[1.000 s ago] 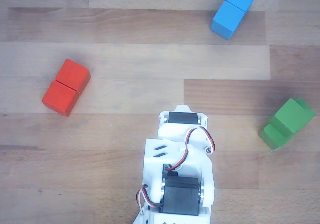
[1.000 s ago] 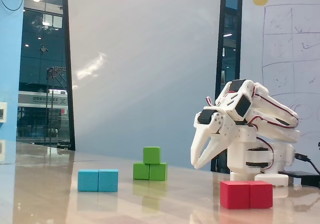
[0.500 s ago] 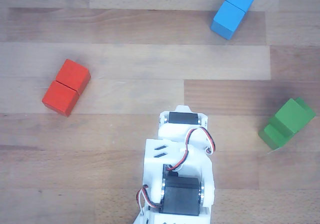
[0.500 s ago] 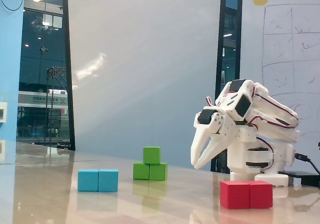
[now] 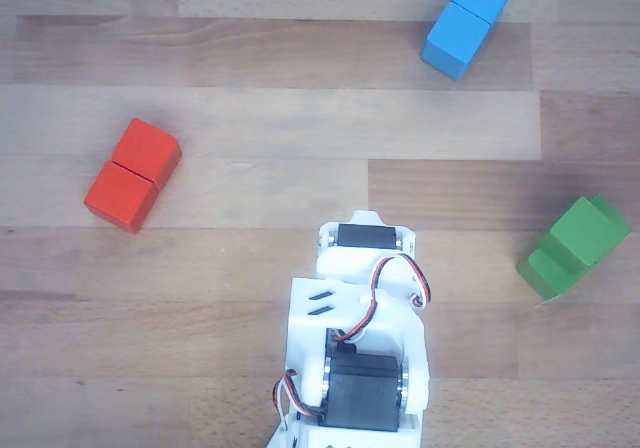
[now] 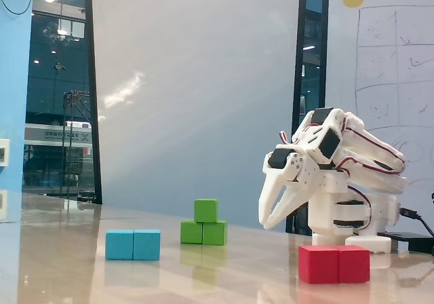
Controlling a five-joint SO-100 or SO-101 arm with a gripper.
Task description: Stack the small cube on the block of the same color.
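One small cube [image 6: 206, 210] sits on one long green block [image 6: 203, 233], well left of the gripper [image 6: 267, 221] in the fixed view. One blue block [image 6: 133, 244] lies farther left; one red block [image 6: 334, 264] lies just below-right. The gripper hangs folded, fingers nearly together, holding nothing (tips apart slightly). Nothing has moved since the earlier frames.

In the fixed view the small cube [image 6: 206, 210] sits on the block [image 6: 203, 233], toward its middle. A second long block [image 6: 133, 245] lies left of and nearer than that stack, a third [image 6: 334, 264] lies right, before the arm's base [image 6: 342, 219], all on the surface [image 6: 224, 270].
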